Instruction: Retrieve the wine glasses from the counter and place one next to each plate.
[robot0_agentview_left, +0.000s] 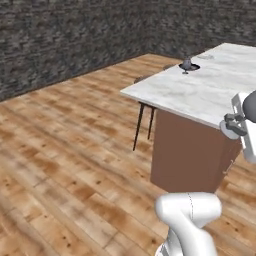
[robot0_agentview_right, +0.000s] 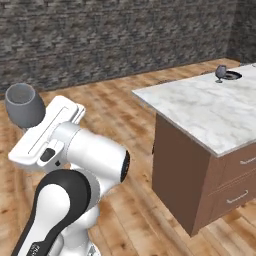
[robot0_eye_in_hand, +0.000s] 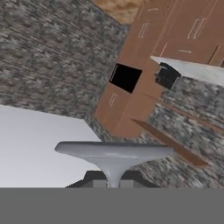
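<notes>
**Glass carried by the stem, second glass already at a plate**

In the left base view the robot's white arm sits nearest, with the marble bench (robot0_agentview_left: 200, 90) beyond it. Far along that bench a wine glass (robot0_agentview_left: 187, 64) stands on or just against a dark plate (robot0_agentview_left: 190, 67); which is too small to tell. A black stool leg drops beside the bench's near corner, a likely obstacle for the base.

In the right base view the arm is closest, and the carried glass (robot0_agentview_right: 24, 105) rises past its wrist, well apart from the bench and foot toward the hand.

In the hand view the glass's foot (robot0_eye_in_hand: 113, 150) spreads just above the end effector (robot0_eye_in_hand: 113, 183), whose tips look clamped on the stem. Holding it so probably keeps the bowl clear for setting down. Past the foot lie stone wall and wooden cabinet fronts.
</notes>
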